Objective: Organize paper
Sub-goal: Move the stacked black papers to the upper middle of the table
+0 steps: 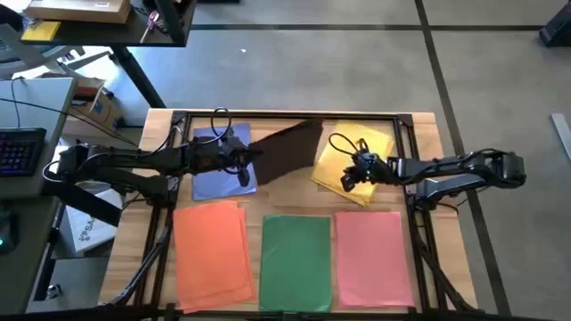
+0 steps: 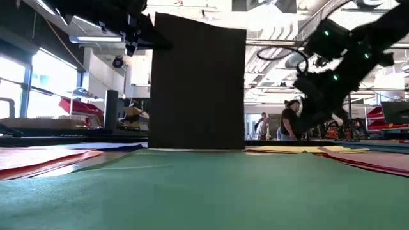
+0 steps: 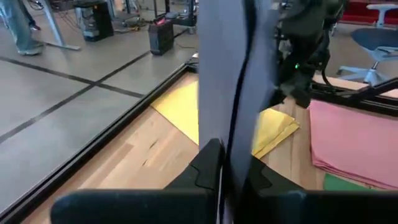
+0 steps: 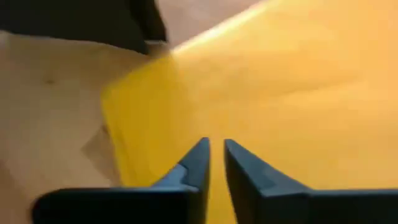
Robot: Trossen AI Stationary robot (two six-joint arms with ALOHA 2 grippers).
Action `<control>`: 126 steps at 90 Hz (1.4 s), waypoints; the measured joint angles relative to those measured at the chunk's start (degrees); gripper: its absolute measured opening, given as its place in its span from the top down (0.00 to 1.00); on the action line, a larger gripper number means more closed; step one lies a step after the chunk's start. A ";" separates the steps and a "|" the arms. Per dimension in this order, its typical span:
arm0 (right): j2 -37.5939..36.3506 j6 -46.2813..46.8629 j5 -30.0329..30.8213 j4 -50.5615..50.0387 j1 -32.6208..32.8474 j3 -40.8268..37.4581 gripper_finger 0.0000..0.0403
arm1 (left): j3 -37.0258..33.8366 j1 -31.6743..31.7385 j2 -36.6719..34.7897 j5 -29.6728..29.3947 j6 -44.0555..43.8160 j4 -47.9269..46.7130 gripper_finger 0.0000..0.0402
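A dark grey sheet of paper (image 2: 198,83) stands upright over the table's far middle, with my left gripper (image 3: 233,177) shut on it beside the blue stack (image 1: 219,174). My right gripper (image 4: 216,149) hovers shut just above the yellow stack (image 1: 357,152) at the far right, with nothing between its fingers. Orange (image 1: 212,250), green (image 1: 296,263) and pink (image 1: 373,259) stacks lie flat along the near edge. My left gripper pinches the dark grey sheet between its two fingers at one side edge (image 3: 235,149), near the upper corner (image 2: 156,29). The fingers come level from the table's left. The sheet hangs upright and flat; its lower edge (image 2: 198,148) reaches table level, and I cannot tell whether it touches.
A dark frame (image 1: 294,114) runs around the wooden table top. A desk with a keyboard (image 1: 20,150) and boxes stands off the table's left. People (image 2: 291,121) stand far off in the room behind.
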 joint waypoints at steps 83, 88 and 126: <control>0.04 -24.86 -7.59 -13.06 -3.98 -1.39 1.00 | 0.00 -0.47 -1.07 0.59 -1.41 1.14 1.00; 0.16 -26.74 -7.17 -16.38 -4.96 0.40 1.00 | 0.00 -0.47 -1.07 0.59 -1.41 1.15 1.00; 0.09 -18.81 -2.90 -22.63 -8.15 4.43 1.00 | 0.00 -0.45 -1.05 0.59 -1.43 0.37 1.00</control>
